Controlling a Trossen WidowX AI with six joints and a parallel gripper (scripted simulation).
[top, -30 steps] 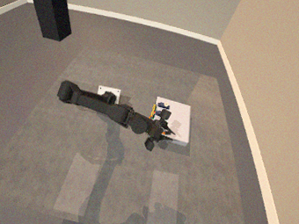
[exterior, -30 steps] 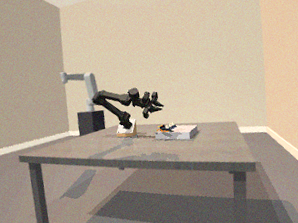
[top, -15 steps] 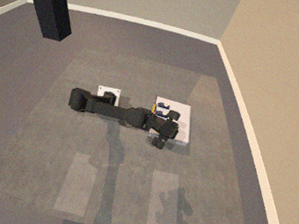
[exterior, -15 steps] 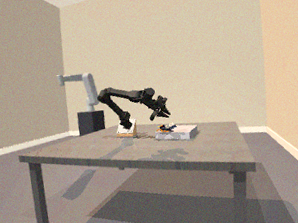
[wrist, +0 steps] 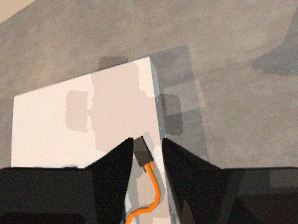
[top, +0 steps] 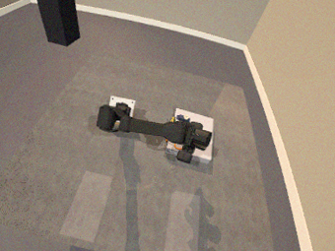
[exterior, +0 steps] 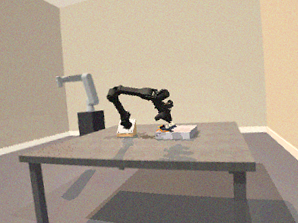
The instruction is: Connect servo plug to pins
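My gripper [wrist: 147, 143] [exterior: 170, 122] points down over the white block [wrist: 50, 120] [top: 203, 120] [exterior: 187, 130]. Its fingers stand a little apart, part-open and holding nothing. The small dark plug [wrist: 142, 151] shows between the fingertips in the wrist view, nearer the left one, tilted against the finger direction; its height relative to the tips is hard to tell. An orange wire [wrist: 159, 187] [top: 177, 147] curves back from it. The blue servo [top: 183, 118] sits at the block's far left side in the top view. The pins, coloured band and dot cannot be made out.
The arm [top: 149, 128] [exterior: 137, 91] reaches across the table [exterior: 89, 153] from its mounting by a white plate [top: 115, 100] [exterior: 131, 125]. The block's side edge [wrist: 156, 90] runs close to the right finger. A grey arm [exterior: 91, 89] on a black pedestal [top: 60, 18] [exterior: 91, 121] stands behind.
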